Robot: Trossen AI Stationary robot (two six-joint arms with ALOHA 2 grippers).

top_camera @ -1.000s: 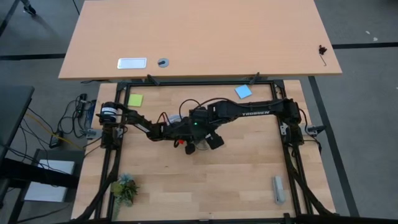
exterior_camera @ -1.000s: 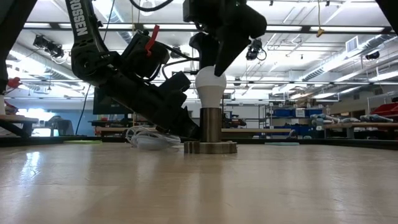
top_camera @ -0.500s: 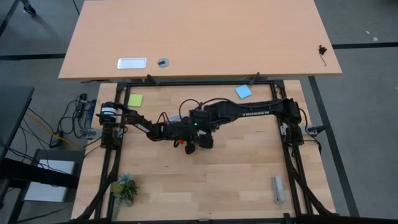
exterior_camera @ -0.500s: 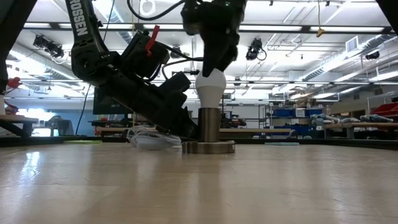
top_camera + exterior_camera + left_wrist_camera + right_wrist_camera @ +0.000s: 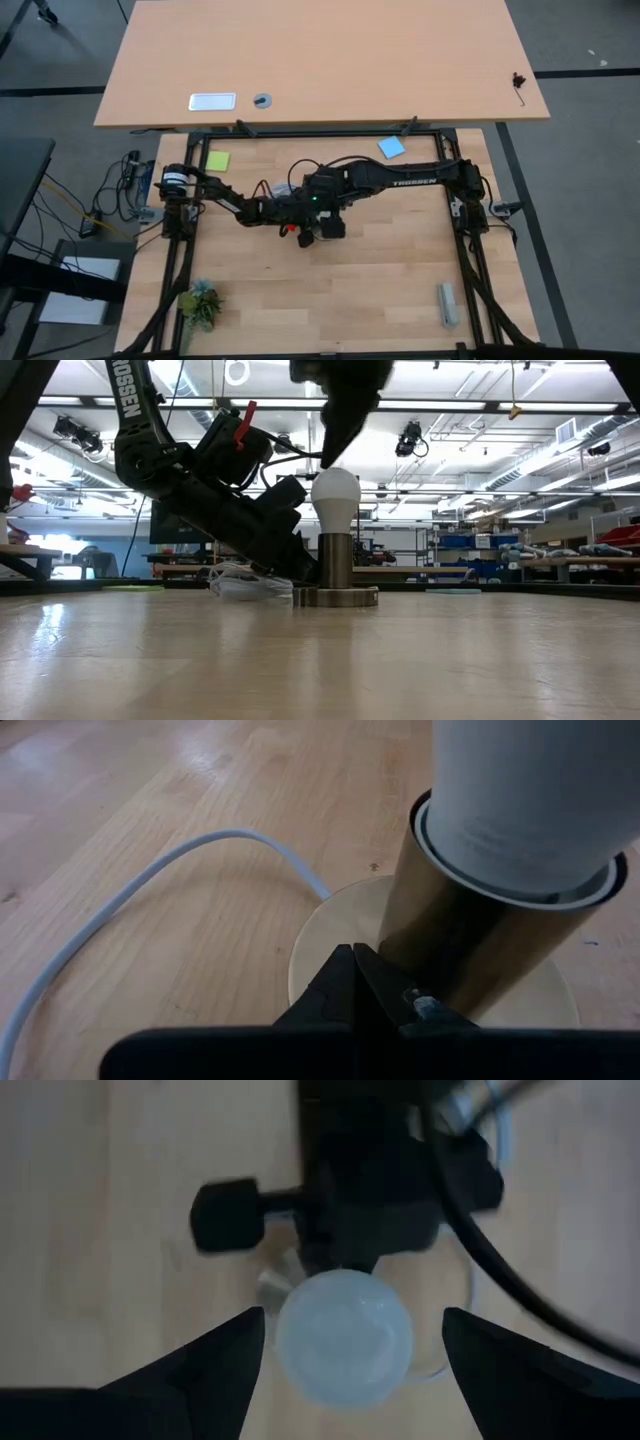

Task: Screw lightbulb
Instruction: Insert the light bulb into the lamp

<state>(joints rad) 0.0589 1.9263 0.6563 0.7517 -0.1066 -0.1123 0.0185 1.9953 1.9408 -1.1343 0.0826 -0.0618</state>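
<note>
Right tool (image 5: 348, 1342) agape above lightbulb (image 5: 335, 495)

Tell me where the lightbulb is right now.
The lightbulb stands upright in the socket base near the table's middle, the open right pincer just above it.

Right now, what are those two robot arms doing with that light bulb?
The lightbulb stands upright in its socket base in the middle of the table. The right gripper hangs just above the bulb with its fingers open on either side, not touching it. The left gripper is shut and presses low against the base. A white cable trails away from the base.
</note>
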